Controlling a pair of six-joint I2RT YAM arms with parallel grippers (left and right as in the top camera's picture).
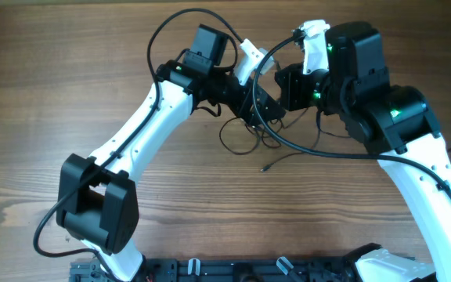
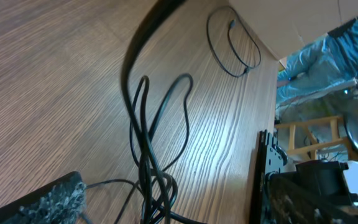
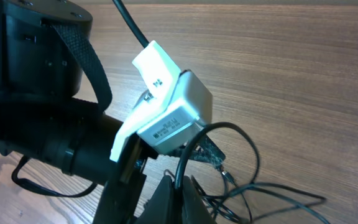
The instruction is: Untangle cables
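- Closest to the left wrist lens sits one ribbed finger pad (image 2: 55,199) of your left gripper (image 1: 258,108), low in the frame's left corner. Its partner is low in the right corner, and the jaws stand wide apart with nothing visibly held.
- Just beside that pad, to its right in this view, the cables (image 2: 146,149) gather into a tight knot of thin black strands that seems lifted off the table (image 2: 55,74).
- From the knot, two narrow loops run straight away from the gripper, so the tangle's long axis points outward along the left hand's reach, not across it.
- Farther off, another loop (image 2: 235,46) lies flat near the table's edge, well apart from the knot.
- In the right wrist view, your right gripper (image 3: 176,199) has its fingers pressed together. A strand arcs up out of the tips, so judge it clamped on the cables.
- Behind it, the left arm's white camera housing (image 3: 166,112) crowds in close; both hands meet over the same tangle.
- From overhead, a loose plug end (image 1: 263,167) trails toward the robot's base, below both grippers.
- Your left hand is the free one and near enough. The next move likely calls for closing it on an outgoing loop and drawing that away from the right's pinch.
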